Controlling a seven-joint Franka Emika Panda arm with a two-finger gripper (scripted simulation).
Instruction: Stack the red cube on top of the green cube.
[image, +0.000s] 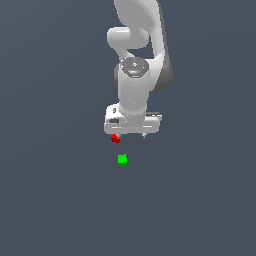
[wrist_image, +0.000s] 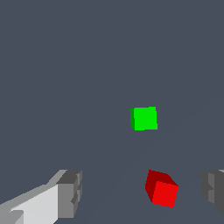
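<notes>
- The step in hand looks like the reach for the red cube (image: 115, 138); nothing is held, and the gripper (image: 129, 135) hangs well above the counter (image: 50, 200) with its jaws standing well apart.
- In the exterior view the red cube sits at the frame's centre, right under the jaw on that view's left, while the green cube (image: 122, 159) lies a little lower in the frame, near but clearly apart from it.
- The wrist view shows the red cube (wrist_image: 162, 194) between the two fingers (wrist_image: 70, 192), yet much closer to the one at the frame's right edge, and turned at an angle to them.
- To do this well, I would first shift the gripper sideways until the cube is centred between the fingers, and twist the wrist so the pads meet flat faces, not corners.
- Then descend straight; an off-centre drop risks a fingertip landing on the cube and knocking it.
- The green cube (wrist_image: 144, 118) lies clear of the descent, so it need not be disturbed.
</notes>
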